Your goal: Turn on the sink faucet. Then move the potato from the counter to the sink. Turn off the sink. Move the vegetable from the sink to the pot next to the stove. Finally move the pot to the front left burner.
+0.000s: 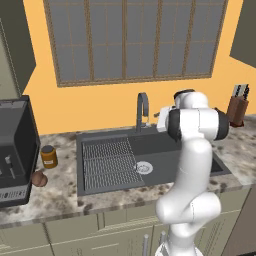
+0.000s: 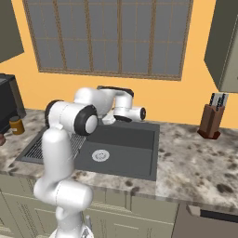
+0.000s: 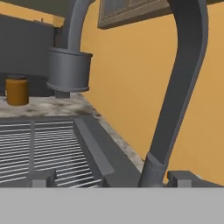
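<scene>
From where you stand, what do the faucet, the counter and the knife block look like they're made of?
Faucet: dark grey metal, matte, with a smooth curved spout and no shine.
Counter: polished stone, perhaps granite, judging by its pale mottled surface with brown speckles.
Knife block: reddish-brown wood, probably; the rendering shows no grain.

faucet (image 3: pixel 183 87): top cropped | potato (image 1: pixel 39 178): partly behind coffee machine (image 1: pixel 15 150)

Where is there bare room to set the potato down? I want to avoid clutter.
The dark sink basin around the round drain, right of the ribbed rack, is bare. The speckled counter between sink and wooden knife block is free. Crowded: the left counter, with orange jar, brown potato and black appliance.
</scene>
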Controlling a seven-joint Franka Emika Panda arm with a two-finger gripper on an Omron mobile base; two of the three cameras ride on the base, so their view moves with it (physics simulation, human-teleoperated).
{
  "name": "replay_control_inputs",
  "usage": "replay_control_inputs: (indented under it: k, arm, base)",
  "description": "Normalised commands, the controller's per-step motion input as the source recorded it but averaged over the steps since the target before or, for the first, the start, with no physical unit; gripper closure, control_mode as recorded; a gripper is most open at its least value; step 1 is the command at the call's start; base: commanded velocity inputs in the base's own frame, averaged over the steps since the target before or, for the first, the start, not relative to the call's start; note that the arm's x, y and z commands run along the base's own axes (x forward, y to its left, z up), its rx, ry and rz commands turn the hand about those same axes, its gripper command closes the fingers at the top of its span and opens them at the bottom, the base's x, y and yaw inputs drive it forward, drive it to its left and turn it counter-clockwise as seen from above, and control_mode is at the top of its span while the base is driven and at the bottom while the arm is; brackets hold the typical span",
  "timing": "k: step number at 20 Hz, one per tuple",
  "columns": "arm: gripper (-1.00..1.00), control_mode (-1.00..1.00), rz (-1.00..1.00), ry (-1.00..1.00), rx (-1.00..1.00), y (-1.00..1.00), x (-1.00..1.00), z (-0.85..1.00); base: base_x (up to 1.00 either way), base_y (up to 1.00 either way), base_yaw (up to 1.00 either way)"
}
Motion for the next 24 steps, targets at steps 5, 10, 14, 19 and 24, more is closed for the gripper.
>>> replay_control_inputs:
  k: [5,10,14,19,24]
  arm:
    - [-1.00,-1.00,0.00,-0.01,0.01,-0.07,0.26,-0.14]
    - [-1.00,-1.00,0.00,0.00,0.00,-0.01,0.34,-0.14]
    - [-1.00,-1.00,0.00,0.00,0.00,0.00,0.36,-0.05]
    - [-1.00,-1.00,0.01,0.00,0.00,0.00,0.31,-0.07]
    - [-1.00,-1.00,0.02,0.00,0.00,0.00,0.14,-0.17]
  base:
    - [0.00,0.00,0.00]
    - [0.00,0.00,0.00]
    - [0.00,0.00,0.00]
    - [0.00,0.00,0.00]
    - [0.00,0.00,0.00]
